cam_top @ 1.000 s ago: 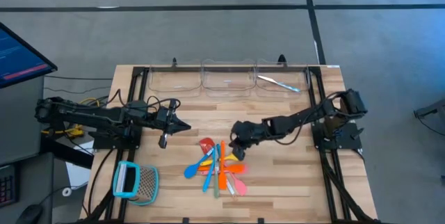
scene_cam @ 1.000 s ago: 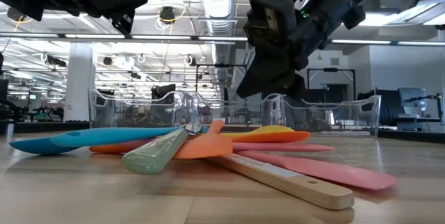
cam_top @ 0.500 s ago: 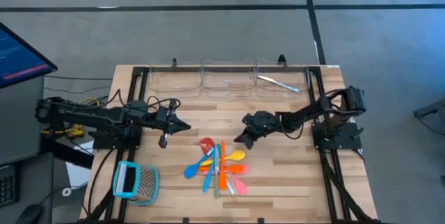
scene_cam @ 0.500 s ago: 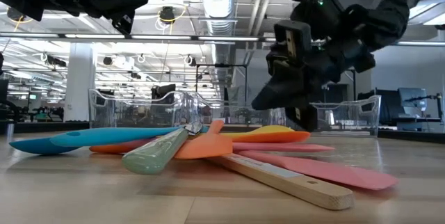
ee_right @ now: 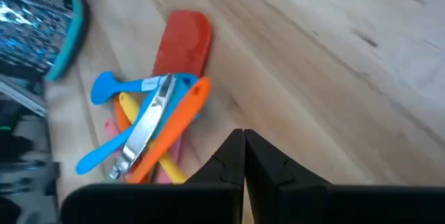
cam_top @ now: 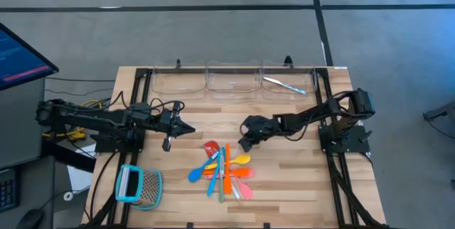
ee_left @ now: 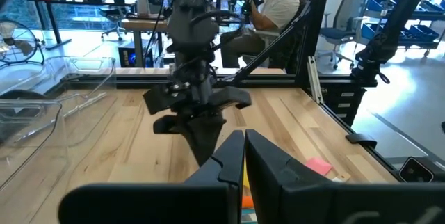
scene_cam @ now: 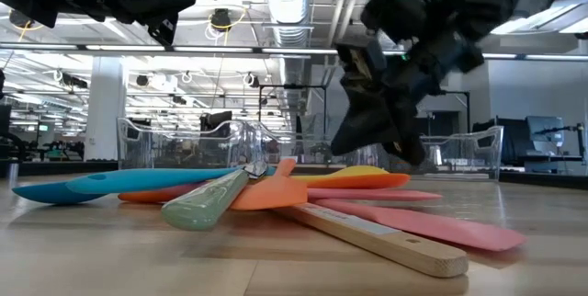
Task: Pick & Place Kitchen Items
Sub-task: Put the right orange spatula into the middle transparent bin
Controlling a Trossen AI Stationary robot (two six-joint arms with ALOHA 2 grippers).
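While the left gripper (cam_top: 190,130) just hangs over bare wood on the left half of the table (cam_top: 298,179) with its fingers pinched shut and nothing in them, the right gripper (cam_top: 243,144) is moving right by the top right edge of the utensil pile (cam_top: 222,171), tips pointed down at it. Its fingers are closed tight too, and they're empty as far as I can see. From table height it hangs a little above the pile, not touching anything.

The pile sits near the middle of the table, a bit toward the front edge, everything crisscrossed. The red spatula (ee_right: 182,42) is at the end of the heap nearest the bins. A blue spoon (ee_right: 132,88) and an orange spoon (ee_right: 175,126) overlap just below it in the right wrist view, with a silvery metal piece (ee_right: 146,125) lying on top of them. A yellow one (cam_top: 242,159) sticks out toward the right, and a pink spatula (scene_cam: 432,225) beside a wooden handle lies on the front side.

Three clear bins (cam_top: 232,80) line the back edge. The right one already has a light blue and white utensil (cam_top: 284,84) in it.

The teal mesh tool (cam_top: 137,185) sits by itself at the front left corner, well away from the pile.

A seated person (ee_left: 272,12) shows in the room beyond the table in the left wrist view.
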